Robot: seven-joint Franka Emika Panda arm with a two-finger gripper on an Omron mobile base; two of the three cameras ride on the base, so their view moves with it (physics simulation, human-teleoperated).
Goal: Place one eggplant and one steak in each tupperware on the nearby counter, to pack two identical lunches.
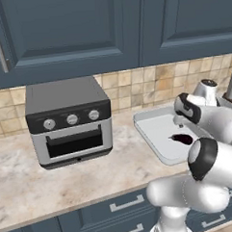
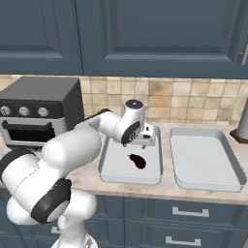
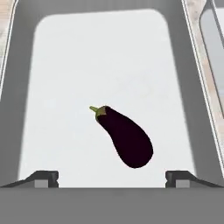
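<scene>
A dark purple eggplant (image 3: 127,138) with a green stem lies free on the floor of the left tupperware (image 2: 110,170), also seen as the eggplant (image 2: 138,161) (image 1: 182,138). My gripper (image 3: 111,177) hangs just above it, open, its fingertips (image 3: 43,177) spread wide with nothing between them. In the right base view the gripper (image 2: 145,140) is over the far half of that tupperware (image 1: 147,134). A second tupperware (image 2: 208,186) stands beside it on the right, with nothing in it. Both rest on the beige counter (image 1: 25,180). The steak is out of view.
A grey toaster oven (image 1: 69,120) (image 2: 34,116) stands on the counter to the left. A tall light grey object (image 2: 242,123) sits at the far right by the tiled wall. Blue wall cabinets hang overhead, and drawers with bar handles run below.
</scene>
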